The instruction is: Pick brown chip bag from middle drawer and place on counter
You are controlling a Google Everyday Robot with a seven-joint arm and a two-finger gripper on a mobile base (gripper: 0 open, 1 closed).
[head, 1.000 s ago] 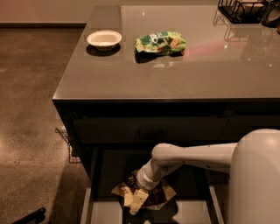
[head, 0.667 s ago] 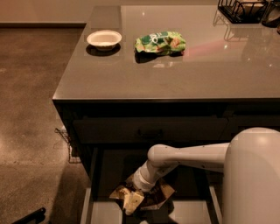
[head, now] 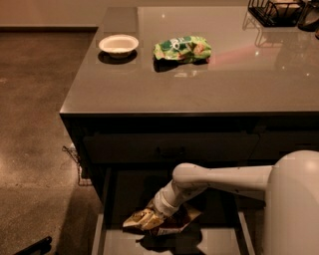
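Note:
The brown chip bag (head: pixel 174 223) lies crumpled on the floor of the open middle drawer (head: pixel 124 191), below the counter's front edge. My gripper (head: pixel 152 217) reaches down into the drawer from the right and sits right at the bag's left end, touching it. Its tips are buried in the bag's tan folds. The white arm (head: pixel 224 179) crosses over the drawer's right part. The counter (head: pixel 209 82) is the wide glossy top above the drawer.
A green chip bag (head: pixel 182 48) and a white bowl (head: pixel 118 45) lie on the counter's back left. A black wire rack (head: pixel 276 10) stands at the back right. The drawer's left wall (head: pixel 101 209) is close to the bag. Brown floor lies to the left.
The arm and gripper have shifted slightly left in the drawer, and the bag's left end has bunched up and moved with them.

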